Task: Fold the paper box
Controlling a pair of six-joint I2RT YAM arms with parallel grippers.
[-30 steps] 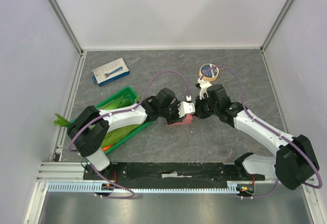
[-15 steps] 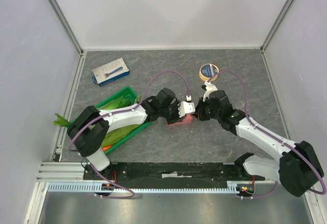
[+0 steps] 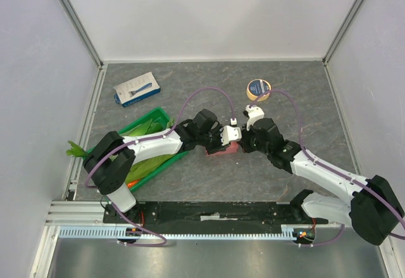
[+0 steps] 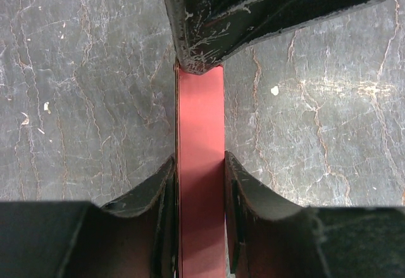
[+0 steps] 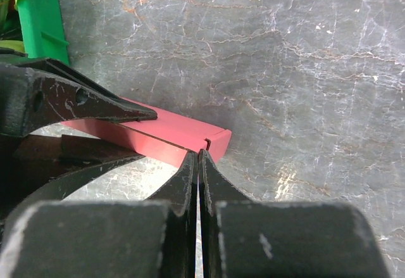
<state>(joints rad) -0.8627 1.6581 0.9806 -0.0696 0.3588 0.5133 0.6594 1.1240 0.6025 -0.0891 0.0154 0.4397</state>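
Observation:
The paper box is a small long pink-salmon box lying on the dark table between the two arms. My left gripper is shut on it. In the left wrist view its fingers clamp the box's long sides. My right gripper is shut, with its jaws pressed together. In the right wrist view its tips touch the box's near side close to the end flap. The same tips show at the box's far end in the left wrist view.
A green crate of vegetables stands at the left, close behind the left arm, and shows in the right wrist view. A blue-and-white flat package lies at the back left. A tape roll lies behind the right gripper.
The right wrist has turned a little in place against the box's end, uncovering the tape roll. The left gripper and the box have stayed in place.

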